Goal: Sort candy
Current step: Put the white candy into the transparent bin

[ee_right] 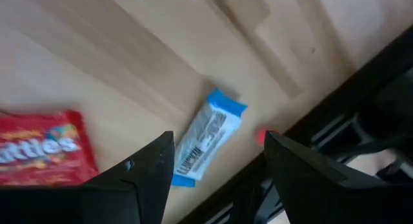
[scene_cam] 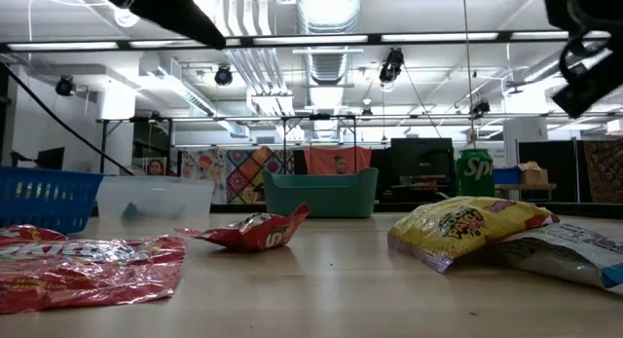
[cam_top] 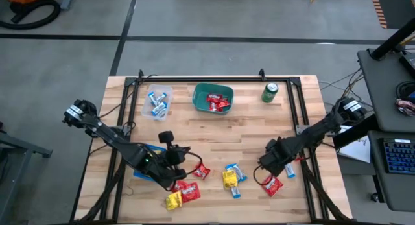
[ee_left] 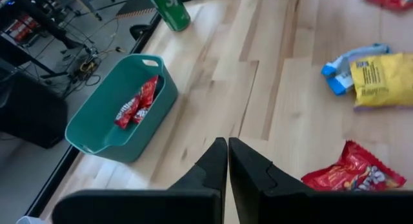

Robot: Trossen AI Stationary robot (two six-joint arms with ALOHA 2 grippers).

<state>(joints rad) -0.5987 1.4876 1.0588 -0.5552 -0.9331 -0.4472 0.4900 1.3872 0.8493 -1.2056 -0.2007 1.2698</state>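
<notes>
— Where is the left pincer [ee_left: 227, 161]?

— High over the near left part of the worktop [cam_top: 214, 131], pressed together, with nothing between its fingers. A red packet [ee_left: 353, 171] lies just beside it, and a yellow packet [ee_left: 377, 79] with a blue-and-white wrapper [ee_left: 342, 62] farther off.

— And the right pincer [ee_right: 219, 162]?

— Partly open, hanging over a blue-and-white sweet [ee_right: 203, 139] near the worktop's right edge, not touching it. Another red packet [ee_right: 39, 146] lies close by.

— Anything sorted so far?

— The green bin [cam_top: 213, 98] at the far side holds red packets, and the clear tub [cam_top: 157, 101] to its left holds blue-and-white ones. A blue basket [scene_cam: 44, 199] sits at the left, mostly hidden under the left arm in the high view. More candy is scattered along the near side, between the two arms. A green can [cam_top: 270, 92] stands far right.
</notes>
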